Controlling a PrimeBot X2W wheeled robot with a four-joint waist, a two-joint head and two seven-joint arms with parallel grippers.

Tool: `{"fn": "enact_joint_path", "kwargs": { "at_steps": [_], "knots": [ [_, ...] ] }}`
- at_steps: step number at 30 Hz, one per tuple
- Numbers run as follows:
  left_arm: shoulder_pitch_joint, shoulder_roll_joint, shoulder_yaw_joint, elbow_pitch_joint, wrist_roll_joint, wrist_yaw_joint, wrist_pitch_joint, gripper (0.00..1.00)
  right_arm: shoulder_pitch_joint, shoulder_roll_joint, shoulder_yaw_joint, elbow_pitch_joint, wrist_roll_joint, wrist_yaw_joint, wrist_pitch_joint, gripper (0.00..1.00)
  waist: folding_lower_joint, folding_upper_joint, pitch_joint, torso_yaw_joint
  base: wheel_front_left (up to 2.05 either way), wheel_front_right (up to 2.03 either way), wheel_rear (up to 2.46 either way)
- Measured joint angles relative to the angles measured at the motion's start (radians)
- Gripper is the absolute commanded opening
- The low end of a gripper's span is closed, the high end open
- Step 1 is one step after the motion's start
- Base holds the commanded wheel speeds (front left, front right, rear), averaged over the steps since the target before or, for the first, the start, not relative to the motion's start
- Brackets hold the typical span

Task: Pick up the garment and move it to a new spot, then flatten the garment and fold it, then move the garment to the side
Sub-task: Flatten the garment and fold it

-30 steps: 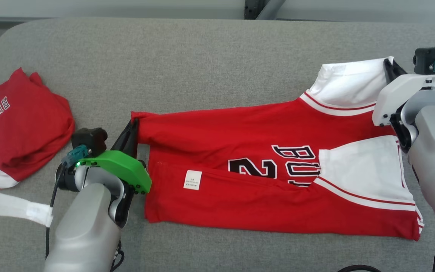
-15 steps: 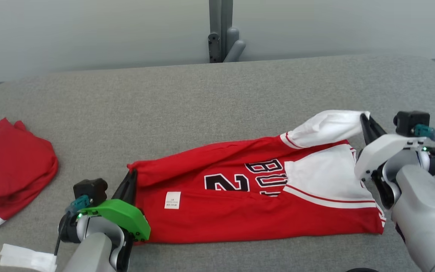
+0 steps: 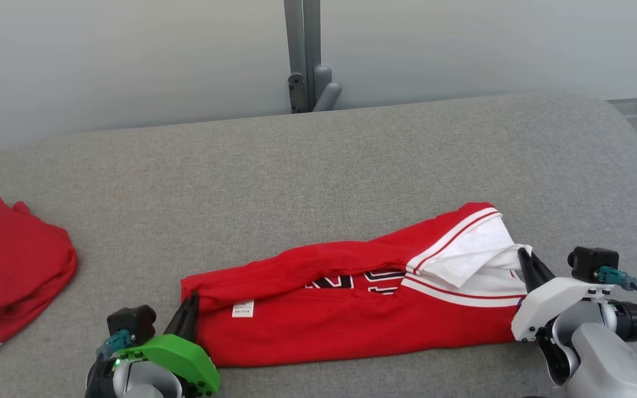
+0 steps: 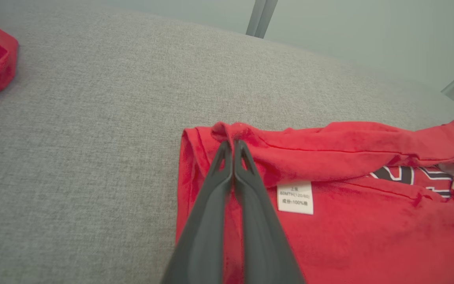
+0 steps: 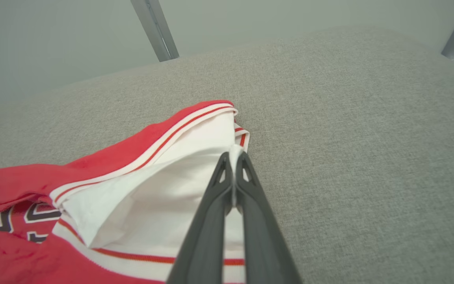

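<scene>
Grey table [image 3: 318,166] is backed by a post [image 3: 303,55] | jersey [image 3: 351,326] is laid part-folded lengthwise before the post | left gripper [image 4: 233,142] is clamped on its red corner, left of the post | right gripper [image 5: 234,154] is clamped on its white corner, right of the post | red pile [image 3: 14,276] is seen far left of the post

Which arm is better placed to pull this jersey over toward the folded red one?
Left, probably. The left tool is shut on the jersey at the end nearest the folded red garment; the right tool pinches the far white sleeve.
</scene>
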Motion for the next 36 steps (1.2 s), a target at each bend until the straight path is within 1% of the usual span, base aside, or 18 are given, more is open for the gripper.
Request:
{"fn": "enact_joint_path", "kwargs": {
  "at_steps": [10,18,25,26,27,28,30,36],
  "knots": [
    [0.053,-0.012,0.038,-0.021,0.017,0.000,0.000,0.00,0.081,0.032,-0.073,-0.044,-0.019,0.000,0.000,0.00,0.0000,0.0000,-0.017,0.000,0.00,0.00,0.00],
    [0.081,-0.019,0.066,-0.030,0.039,0.000,0.000,0.00,0.128,0.052,-0.097,-0.068,-0.031,0.000,-0.001,0.00,0.0000,0.0000,-0.024,-0.021,0.00,0.00,0.00],
    [0.100,-0.029,0.095,-0.039,0.060,0.000,0.000,0.00,0.134,0.061,-0.107,-0.072,-0.047,0.000,-0.001,0.00,0.0000,0.0000,-0.017,-0.028,0.00,0.00,0.00],
    [0.105,-0.032,0.097,-0.039,0.065,0.000,0.000,0.00,0.135,0.064,-0.109,-0.066,-0.048,0.000,-0.001,0.09,0.0000,0.0000,-0.017,-0.028,0.00,0.00,0.00],
    [0.111,-0.034,0.099,-0.040,0.068,0.000,0.000,0.47,0.137,0.066,-0.110,-0.062,-0.051,0.000,-0.001,1.00,0.0000,0.0000,-0.017,-0.028,0.00,0.00,0.00],
    [0.117,-0.036,0.104,-0.040,0.069,0.000,0.000,1.00,0.141,0.067,-0.117,-0.066,-0.054,0.000,-0.001,1.00,0.0000,0.0000,-0.016,-0.027,0.00,0.00,0.00],
    [0.127,-0.038,0.128,-0.060,0.091,0.001,0.000,1.00,0.148,0.064,-0.133,-0.077,-0.060,0.000,-0.001,1.00,0.0000,0.0000,-0.018,-0.026,0.00,0.00,0.00],
    [0.191,-0.040,0.195,-0.168,0.186,0.040,0.000,1.00,0.192,0.061,-0.213,-0.150,-0.096,0.000,-0.001,1.00,0.0000,0.0000,-0.028,-0.023,0.00,0.00,0.00]
  ]
}}
